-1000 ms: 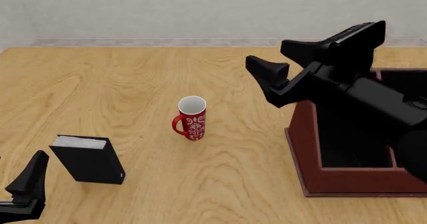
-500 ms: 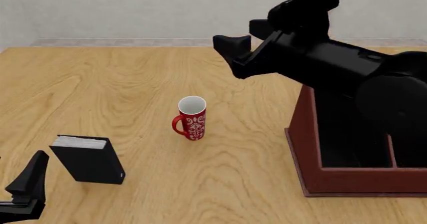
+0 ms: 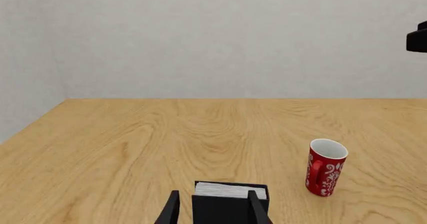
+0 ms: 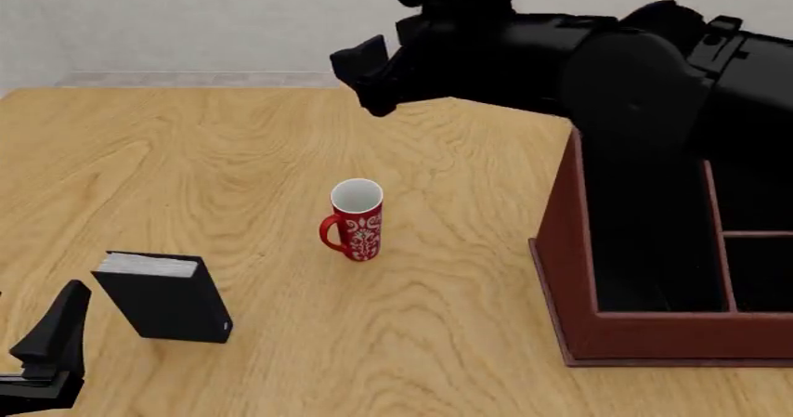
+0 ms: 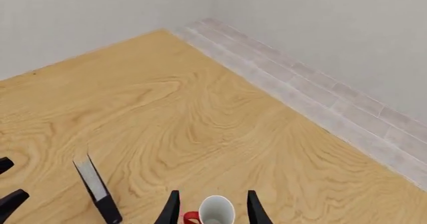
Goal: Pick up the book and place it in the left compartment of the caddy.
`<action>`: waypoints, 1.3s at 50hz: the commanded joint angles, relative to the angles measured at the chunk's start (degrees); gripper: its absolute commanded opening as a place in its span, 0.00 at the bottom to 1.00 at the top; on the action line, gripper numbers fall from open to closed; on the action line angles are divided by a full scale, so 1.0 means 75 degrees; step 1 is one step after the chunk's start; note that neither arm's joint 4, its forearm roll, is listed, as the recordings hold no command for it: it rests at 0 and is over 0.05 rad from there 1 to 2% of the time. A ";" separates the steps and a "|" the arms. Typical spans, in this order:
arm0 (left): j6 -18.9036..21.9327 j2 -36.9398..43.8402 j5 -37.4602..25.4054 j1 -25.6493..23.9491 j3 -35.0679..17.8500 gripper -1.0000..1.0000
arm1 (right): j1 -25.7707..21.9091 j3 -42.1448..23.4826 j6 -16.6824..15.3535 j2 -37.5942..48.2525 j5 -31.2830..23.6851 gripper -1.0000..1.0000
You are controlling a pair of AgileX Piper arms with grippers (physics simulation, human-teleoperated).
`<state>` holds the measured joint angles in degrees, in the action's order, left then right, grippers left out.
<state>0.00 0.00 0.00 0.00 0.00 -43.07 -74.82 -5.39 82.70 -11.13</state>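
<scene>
The book [image 4: 163, 296] stands upright at the lower left of the front frame, well apart from the caddy [image 4: 573, 278] at the right edge. The left pincer [image 3: 213, 210] waits just beside the book, spread. The right pincer [image 4: 371, 69] hangs high in the upper middle, spread and empty, above the red mug [image 4: 356, 220]. To do this well, I'd bring a pincer squarely across the book's covers and grip near the top. No readable writing shows; the mug bears only white swirls.
</scene>
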 commanded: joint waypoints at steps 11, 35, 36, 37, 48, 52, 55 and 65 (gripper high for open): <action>0.0000 0.0000 0.0000 0.0000 0.0000 1.00 | -0.0325 -0.2455 -0.0271 0.1480 -0.1975 1.00; 0.0000 0.0000 0.0000 0.0000 0.0000 1.00 | -0.0630 -0.4404 -0.0305 0.2936 -0.3304 1.00; 0.0000 0.0000 0.0000 0.0000 0.0000 1.00 | -0.0685 -0.4394 -0.0338 0.2959 -0.3302 1.00; 0.0000 0.0000 0.0000 0.0000 0.0000 1.00 | -0.0713 -0.4411 -0.0340 0.2989 -0.3325 1.00; 0.0000 0.0000 0.0000 0.0000 0.0000 1.00 | -0.0934 -0.4706 -0.0332 0.3290 -0.3437 1.00; 0.0000 0.0000 0.0000 0.0000 0.0000 1.00 | -0.1007 -0.4782 -0.0321 0.3358 -0.3467 1.00; 0.0000 0.0000 0.0000 0.0000 0.0000 1.00 | -0.1057 -0.4864 -0.0318 0.3434 -0.3475 1.00; 0.0000 0.0000 0.0000 0.0000 0.0000 1.00 | -0.1295 -0.5089 -0.0263 0.3665 -0.3532 1.00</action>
<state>0.00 0.00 0.00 0.00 0.00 -51.12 -111.29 -7.67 108.55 -37.07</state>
